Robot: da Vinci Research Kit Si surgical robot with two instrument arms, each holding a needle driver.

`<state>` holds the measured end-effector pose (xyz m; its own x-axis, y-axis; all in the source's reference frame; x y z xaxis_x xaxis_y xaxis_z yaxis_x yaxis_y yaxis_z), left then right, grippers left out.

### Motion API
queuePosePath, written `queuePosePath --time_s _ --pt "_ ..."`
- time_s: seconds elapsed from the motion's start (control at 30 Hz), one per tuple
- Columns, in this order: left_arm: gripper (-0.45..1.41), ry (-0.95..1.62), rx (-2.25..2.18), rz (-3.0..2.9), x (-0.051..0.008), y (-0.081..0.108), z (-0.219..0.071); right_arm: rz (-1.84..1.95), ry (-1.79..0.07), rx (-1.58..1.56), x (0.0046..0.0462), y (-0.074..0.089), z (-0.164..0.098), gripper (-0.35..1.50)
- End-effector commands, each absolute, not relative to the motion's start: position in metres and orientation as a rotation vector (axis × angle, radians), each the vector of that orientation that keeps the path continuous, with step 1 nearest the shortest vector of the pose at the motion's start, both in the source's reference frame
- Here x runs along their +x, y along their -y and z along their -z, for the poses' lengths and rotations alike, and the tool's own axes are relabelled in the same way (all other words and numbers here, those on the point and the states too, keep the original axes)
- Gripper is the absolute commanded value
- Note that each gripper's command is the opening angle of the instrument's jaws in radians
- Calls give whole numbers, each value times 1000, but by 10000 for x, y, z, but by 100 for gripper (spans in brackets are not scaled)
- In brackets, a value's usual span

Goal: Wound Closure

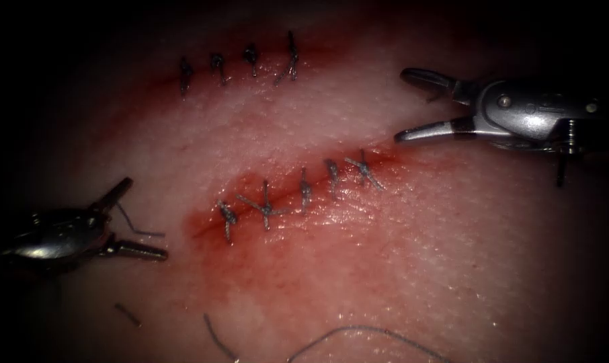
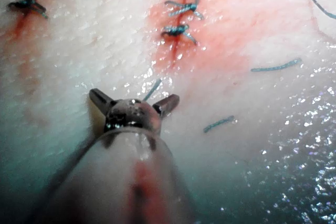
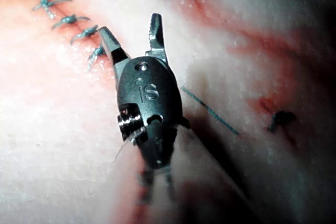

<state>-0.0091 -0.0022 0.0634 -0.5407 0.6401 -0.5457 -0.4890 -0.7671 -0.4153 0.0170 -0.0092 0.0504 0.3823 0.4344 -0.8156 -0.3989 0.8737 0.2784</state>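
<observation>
the loose thread (image 1: 358, 331) and cut ends of thread (image 1: 126, 314) are lying on the tissue (image 1: 452, 255) nearest the endoscope, below the left tool (image 1: 131, 216), whose jaws are standing spread and holding nothing, with one short cut piece (image 1: 138, 227) lying between them. further on, the cut (image 1: 298, 191) is lying between the two tools, closed by five knotted stitches (image 1: 303, 188), judged complete. beyond its upper right end, the right tool (image 1: 412, 104) is hovering with jaws spread and empty, likely parked clear; no needle can be made out.
</observation>
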Motion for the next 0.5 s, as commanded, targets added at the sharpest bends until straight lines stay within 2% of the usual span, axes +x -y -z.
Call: queuePosePath --time_s 0.03,0.37,0.43,0.47,0.5 --pt "115 311 -892 -2307 -88 32 -634 -528 -1055 43 177 97 -509 148" --pt "116 243 -801 -2307 -39 9 -594 -523 -1048 52 177 97 -508 148" --pt "106 171 -846 -2284 -40 -8 -576 -522 -1045 54 177 98 -508 148" --pt "88 139 -878 -2273 -42 -14 -571 -522 -1045 54 177 98 -508 148" --pt "88 139 -878 -2273 -42 -14 -571 -522 -1045 54 177 98 -508 148"
